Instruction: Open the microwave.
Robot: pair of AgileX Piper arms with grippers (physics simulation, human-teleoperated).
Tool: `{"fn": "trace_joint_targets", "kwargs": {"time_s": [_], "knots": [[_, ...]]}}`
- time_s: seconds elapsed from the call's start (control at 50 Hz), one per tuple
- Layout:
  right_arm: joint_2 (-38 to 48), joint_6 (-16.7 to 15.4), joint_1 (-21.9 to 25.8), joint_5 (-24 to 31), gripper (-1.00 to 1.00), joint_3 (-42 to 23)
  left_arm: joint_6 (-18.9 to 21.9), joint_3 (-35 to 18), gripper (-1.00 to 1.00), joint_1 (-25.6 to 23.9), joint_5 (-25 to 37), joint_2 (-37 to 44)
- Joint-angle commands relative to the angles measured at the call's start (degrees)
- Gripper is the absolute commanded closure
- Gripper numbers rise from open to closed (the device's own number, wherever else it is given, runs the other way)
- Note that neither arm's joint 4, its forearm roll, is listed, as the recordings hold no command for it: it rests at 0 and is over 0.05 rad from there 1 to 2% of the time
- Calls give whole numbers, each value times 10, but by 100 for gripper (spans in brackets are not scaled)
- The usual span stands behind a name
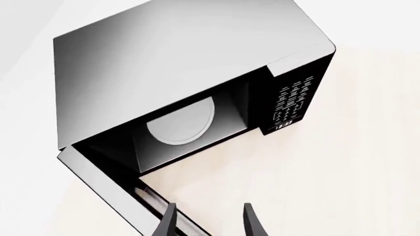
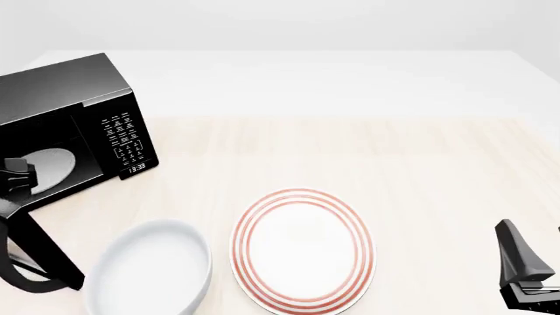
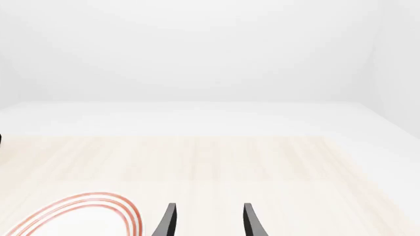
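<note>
Two dishes sit on the pale wood-grain table (image 2: pixel 420 164) in front of the arms: a plain white bowl (image 2: pixel 149 272) and, just beside it, a white plate (image 2: pixel 302 246) ringed with red stripes, neither blocking the oven. At the table's far left stands the microwave (image 2: pixel 65 98), a glossy black box, its door (image 1: pixel 108 184) swung wide so the white round turntable (image 1: pixel 180 123) shows inside, keypad (image 2: pixel 125 139) with white labels to the right of the cavity. Left gripper (image 1: pixel 208 221) hovers near the open door's edge, fingers spread apart, one just beside the door. Right gripper (image 3: pixel 208 221), well apart, hangs over bare table by the plate, fingers likewise spread, holding nothing.
</note>
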Motion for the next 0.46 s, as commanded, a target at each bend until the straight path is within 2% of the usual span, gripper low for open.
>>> {"fn": "trace_joint_targets", "kwargs": {"time_s": [0.02,0.46], "knots": [[0,0,0,0,-100,0,4,17,-100,8,15,-14],[0,0,0,0,-100,0,6,19,-100,12,34,-36]]}}
